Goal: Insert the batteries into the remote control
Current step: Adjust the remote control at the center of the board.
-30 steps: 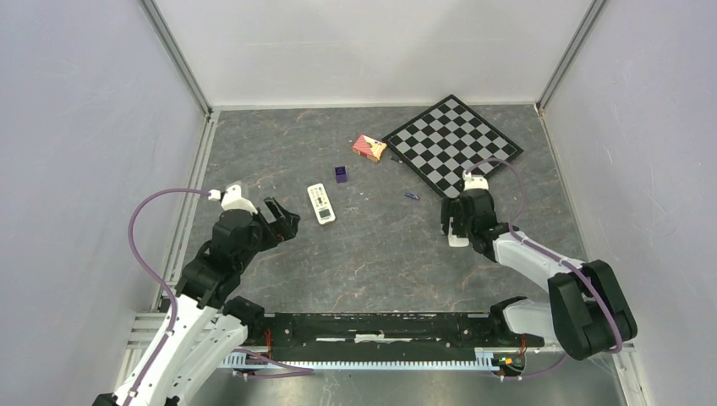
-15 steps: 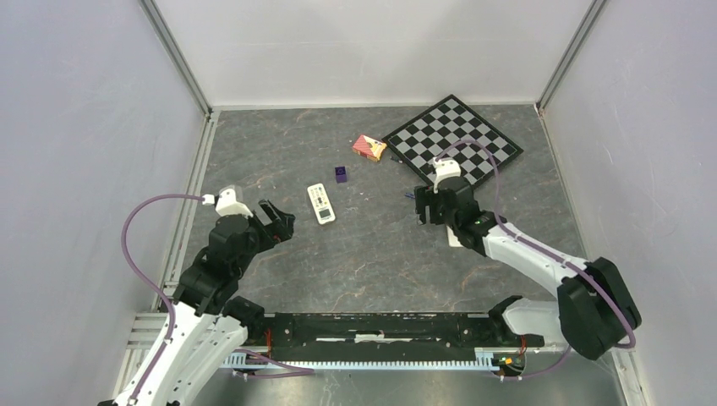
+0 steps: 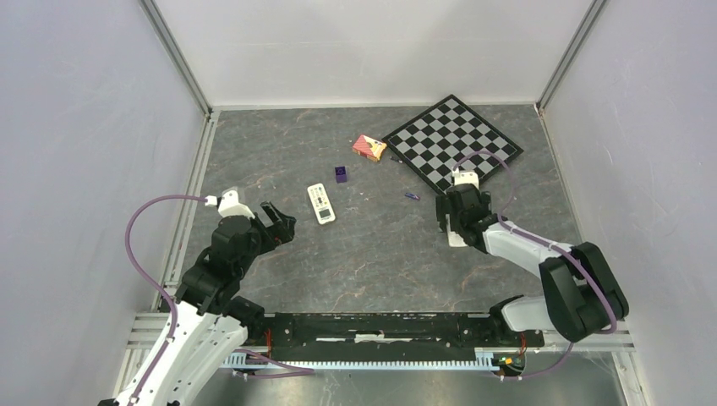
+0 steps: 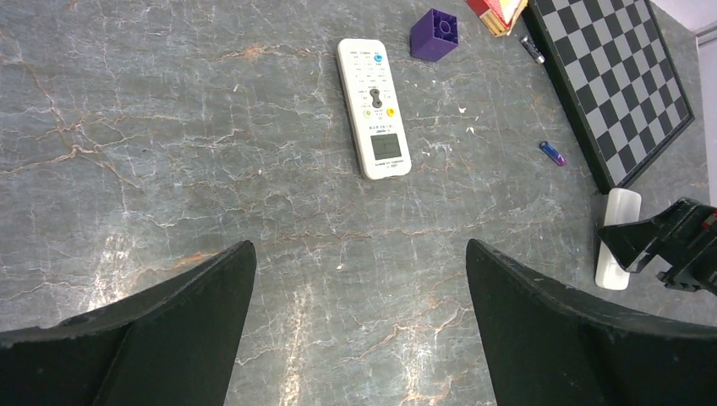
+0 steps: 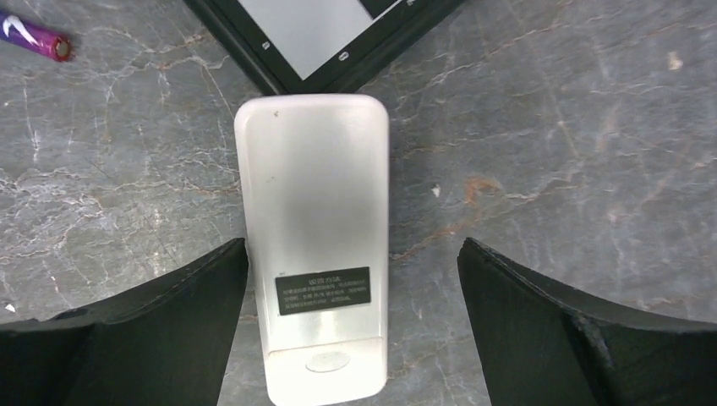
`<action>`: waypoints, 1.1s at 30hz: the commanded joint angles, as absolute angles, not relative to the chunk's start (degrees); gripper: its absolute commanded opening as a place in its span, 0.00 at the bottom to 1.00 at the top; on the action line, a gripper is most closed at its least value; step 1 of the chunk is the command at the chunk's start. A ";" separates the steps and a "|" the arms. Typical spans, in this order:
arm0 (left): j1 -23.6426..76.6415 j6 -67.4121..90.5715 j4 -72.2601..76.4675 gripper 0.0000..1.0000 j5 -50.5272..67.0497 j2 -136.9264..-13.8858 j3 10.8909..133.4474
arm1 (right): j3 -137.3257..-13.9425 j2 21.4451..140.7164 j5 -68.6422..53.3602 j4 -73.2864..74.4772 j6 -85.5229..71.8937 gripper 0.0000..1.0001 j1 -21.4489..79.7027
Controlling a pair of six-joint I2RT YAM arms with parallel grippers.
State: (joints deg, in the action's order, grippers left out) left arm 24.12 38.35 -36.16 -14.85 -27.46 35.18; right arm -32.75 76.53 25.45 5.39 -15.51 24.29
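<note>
Top external view: nothing is loaded yet. The remote control [image 3: 321, 203] lies button-side up on the desk [image 3: 363, 262], a battery [image 3: 411, 196] loose at its three o'clock. The left claw [image 3: 286, 222] and right claw [image 5: 353, 245] gape wide, holding nothing.

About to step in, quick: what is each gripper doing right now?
Left gripper: open, empty.
Right gripper: open over the white-backed remote, nothing held.
</note>
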 commanded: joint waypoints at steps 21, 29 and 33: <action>23.84 40.28 -30.67 1.00 -10.55 -29.97 33.62 | -25.14 69.09 15.43 8.88 -15.76 0.60 21.80; 23.86 38.75 -30.67 1.00 -11.07 -30.16 34.02 | -26.67 68.74 15.90 7.40 -16.00 0.91 21.80; 23.87 38.45 -30.41 1.00 -12.53 -30.51 34.27 | -30.75 65.29 12.78 6.73 -13.63 0.95 22.30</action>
